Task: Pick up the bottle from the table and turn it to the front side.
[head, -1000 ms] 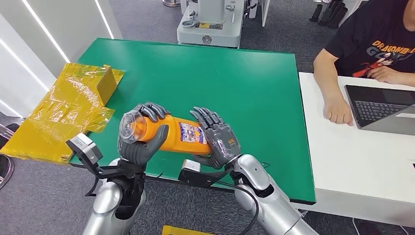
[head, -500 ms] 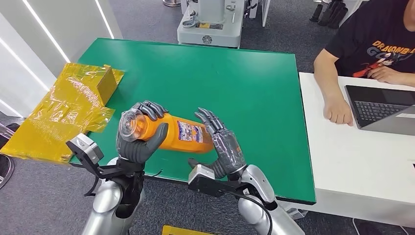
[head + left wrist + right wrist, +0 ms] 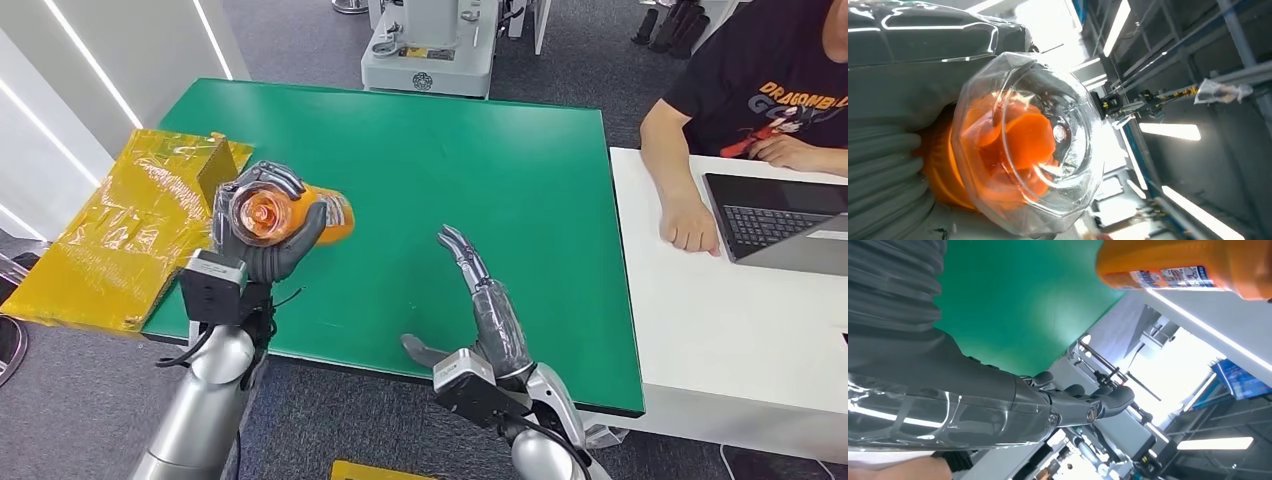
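R hand nearest, high over green table front edge, fingers straight and spread, thumb out, holding nothing. L hand further back near table's left edge, wrapped round orange bottle, gripping just behind the clear cap. Bottle lifted off table, cap end pointing up twd head cam, body angled away. Wrinkled yellow-wrapped box over table's left edge. Far right: person's forearm on white desk w/ laptop.

Light: bright, even, from overhead ceiling strips.
Glare: blown-out white patches in both wrist views.
Shadows: soft on the table.
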